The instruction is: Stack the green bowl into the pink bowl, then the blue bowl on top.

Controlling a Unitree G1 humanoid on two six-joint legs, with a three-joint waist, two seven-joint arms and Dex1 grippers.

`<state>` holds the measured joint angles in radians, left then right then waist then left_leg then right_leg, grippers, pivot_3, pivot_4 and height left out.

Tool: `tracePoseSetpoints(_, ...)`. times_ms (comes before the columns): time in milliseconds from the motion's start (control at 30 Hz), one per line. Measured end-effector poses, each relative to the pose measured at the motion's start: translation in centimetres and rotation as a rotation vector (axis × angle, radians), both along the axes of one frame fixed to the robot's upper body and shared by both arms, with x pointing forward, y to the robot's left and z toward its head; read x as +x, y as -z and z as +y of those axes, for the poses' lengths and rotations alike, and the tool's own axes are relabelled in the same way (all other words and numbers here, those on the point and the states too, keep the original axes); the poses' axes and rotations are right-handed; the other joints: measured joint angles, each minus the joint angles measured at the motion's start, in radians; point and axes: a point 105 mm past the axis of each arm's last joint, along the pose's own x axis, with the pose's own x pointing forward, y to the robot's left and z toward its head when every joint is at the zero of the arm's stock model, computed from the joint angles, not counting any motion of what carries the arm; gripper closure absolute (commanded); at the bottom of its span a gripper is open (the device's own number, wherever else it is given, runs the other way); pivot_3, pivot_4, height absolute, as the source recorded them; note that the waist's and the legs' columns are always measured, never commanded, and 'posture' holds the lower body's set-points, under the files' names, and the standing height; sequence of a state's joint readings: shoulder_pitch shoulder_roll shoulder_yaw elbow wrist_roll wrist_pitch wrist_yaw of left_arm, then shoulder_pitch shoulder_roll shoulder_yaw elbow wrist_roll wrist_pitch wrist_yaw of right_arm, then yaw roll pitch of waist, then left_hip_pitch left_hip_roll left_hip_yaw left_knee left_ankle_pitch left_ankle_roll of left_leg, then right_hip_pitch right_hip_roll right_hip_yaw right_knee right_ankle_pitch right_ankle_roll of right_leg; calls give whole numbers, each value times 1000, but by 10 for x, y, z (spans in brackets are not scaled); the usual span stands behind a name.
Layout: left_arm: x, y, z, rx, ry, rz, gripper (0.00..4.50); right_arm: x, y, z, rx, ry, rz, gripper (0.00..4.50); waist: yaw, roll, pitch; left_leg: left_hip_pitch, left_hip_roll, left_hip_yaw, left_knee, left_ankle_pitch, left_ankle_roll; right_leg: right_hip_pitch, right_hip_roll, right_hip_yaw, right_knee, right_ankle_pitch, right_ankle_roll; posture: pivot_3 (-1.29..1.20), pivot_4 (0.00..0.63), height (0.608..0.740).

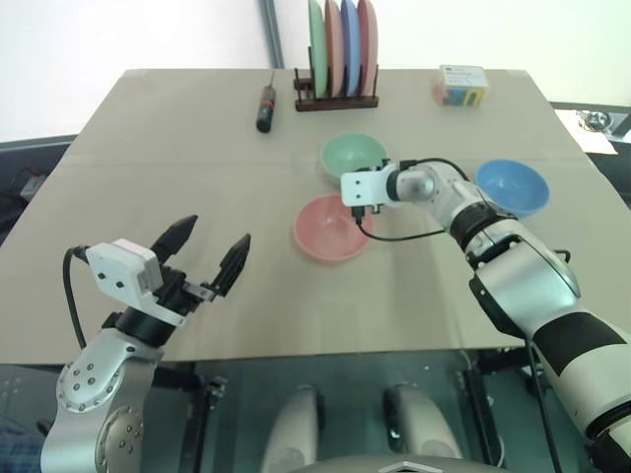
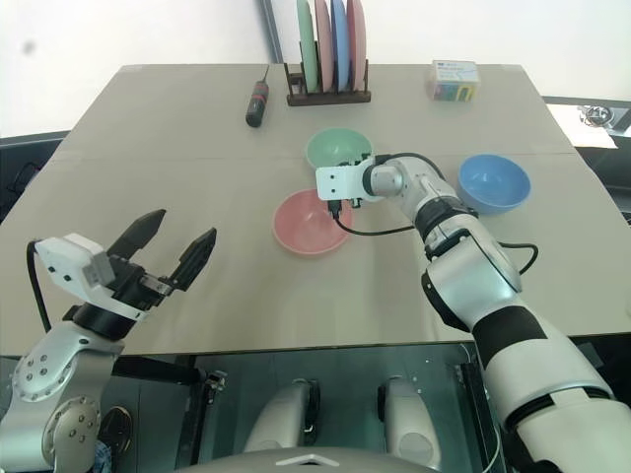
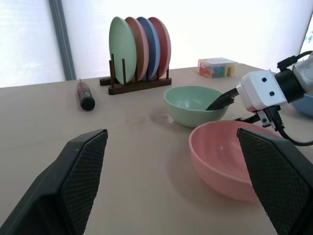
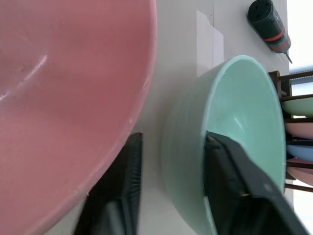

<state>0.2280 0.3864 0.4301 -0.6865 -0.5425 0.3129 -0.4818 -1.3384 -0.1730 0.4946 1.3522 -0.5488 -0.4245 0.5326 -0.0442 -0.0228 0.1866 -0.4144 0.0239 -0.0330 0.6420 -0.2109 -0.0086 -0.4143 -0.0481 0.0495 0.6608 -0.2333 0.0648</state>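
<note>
The green bowl [image 1: 350, 153] sits upright on the table, just behind the pink bowl [image 1: 330, 229] and close to it without touching. The blue bowl [image 1: 513, 185] stands apart to the right. My right gripper [image 4: 171, 139] straddles the green bowl's near wall, one finger [image 4: 230, 171] inside and the other finger [image 4: 122, 186] outside, closing on the rim. The bowl still rests on the table. My left gripper [image 1: 215, 232] hovers open and empty over the table's near left part, well away from all three bowls.
A wooden rack [image 1: 337, 49] of upright plates stands at the table's far edge. A black and red tool [image 1: 266, 106] lies left of it. A small box [image 1: 460, 84] of colourful items sits at the far right.
</note>
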Motion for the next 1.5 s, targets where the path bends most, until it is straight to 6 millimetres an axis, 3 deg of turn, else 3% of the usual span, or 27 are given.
tracePoseSetpoints(33,0,0,0,-1,-4,0,0,0,0,0,-4,2,1,4361,0,0,0,0,0,0,0,0,0,0,0,0,0,0,0,0,150,740)
tracePoseSetpoints(67,0,0,1,-2,-5,-2,0,1,1,-1,-6,7,3,4480,0,0,0,0,0,0,0,0,0,0,0,0,0,0,0,0,150,740)
tracePoseSetpoints(400,-1,-3,-2,-3,9,-20,0,1,-3,-3,1,-8,-13,4480,-1,0,0,0,0,0,-1,0,0,-1,0,0,0,0,0,0,150,740)
tracePoseSetpoints(500,0,-5,-3,10,19,-24,0,-1,-24,1,62,-50,-17,4480,-1,1,0,0,0,0,-1,0,0,-1,0,0,0,0,0,0,150,740)
tracePoseSetpoints(600,1,-8,-5,18,34,-34,0,-10,-58,10,133,-155,-28,4480,-1,1,0,0,0,0,-1,0,0,-1,0,0,0,0,0,0,150,740)
tracePoseSetpoints(767,7,-7,-11,26,89,-31,0,-55,-106,24,169,-476,56,4480,2,1,0,0,0,-1,-2,0,0,0,0,-1,-1,0,0,0,150,740)
tracePoseSetpoints(833,9,-6,-12,25,100,-27,0,-74,-111,24,150,-566,97,4480,4,0,0,0,0,-1,-2,0,0,0,0,-2,-1,0,0,0,150,740)
tracePoseSetpoints(1033,14,-4,-12,27,127,-17,0,-127,-75,15,43,-699,304,4480,5,1,0,0,0,-2,-2,0,0,0,0,-3,0,0,0,0,150,740)
tracePoseSetpoints(1133,16,-7,-17,31,155,-29,0,-141,-66,19,8,-719,312,4480,1,1,0,1,1,-2,-2,0,0,0,1,-3,0,0,0,0,150,740)
tracePoseSetpoints(1233,18,-7,-19,31,166,-30,0,-138,-55,17,-49,-676,310,4480,3,1,0,0,1,-2,-1,0,0,0,1,-3,0,0,0,0,150,740)
tracePoseSetpoints(1300,19,-6,-17,30,162,-24,0,-132,-46,10,-87,-629,319,3783,6,1,0,0,1,-2,0,0,0,0,0,-3,-1,0,0,0,150,740)
tracePoseSetpoints(1333,19,-6,-17,30,161,-22,0,-131,-46,9,-89,-620,317,3685,6,1,0,-1,1,-2,0,0,0,0,0,-3,-1,0,0,0,150,740)
tracePoseSetpoints(1400,19,-6,-17,30,163,-22,0,-129,-46,10,-84,-609,309,2965,6,1,0,0,1,-2,0,0,0,0,0,-3,-1,0,0,0,150,740)
tracePoseSetpoints(1433,19,-6,-17,29,164,-22,0,-128,-47,10,-81,-599,301,2320,5,1,0,0,1,-2,-1,0,0,0,0,-3,-1,0,0,0,150,740)
tracePoseSetpoints(1500,19,-6,-17,26,168,-24,0,-124,-48,10,-63,-578,287,1688,5,1,0,0,1,-2,-1,0,0,0,0,-3,-1,0,0,0,150,740)
